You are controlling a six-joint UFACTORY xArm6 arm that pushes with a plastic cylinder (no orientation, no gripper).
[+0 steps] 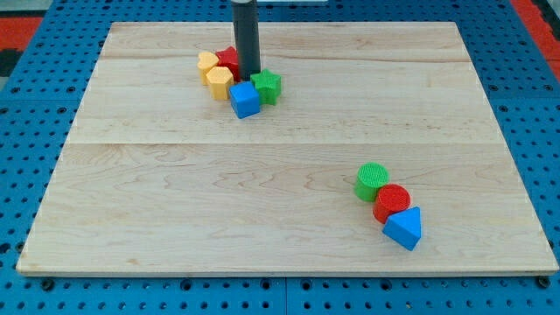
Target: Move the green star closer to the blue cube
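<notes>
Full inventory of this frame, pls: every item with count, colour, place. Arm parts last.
Wooden board: 1, pale wood, fills most of the view.
Blue pegboard surface: 1, blue, around the board.
Yellow blocks: 2, yellow, shape unclear, the view's top left of centre, left end of the cluster.
Red block: 1, red, shape unclear, behind the rod.
Blue cube: 1, blue, front of the cluster.
Green star: 1, green, touching the cube's right.
Green cylinder: 1, green, the view's lower right.
Red cylinder: 1, red, just below the green one.
Blue wedge-like block: 1, blue, below the red cylinder.
My tip: 1, dark rod, between red block, cube and star.
</notes>
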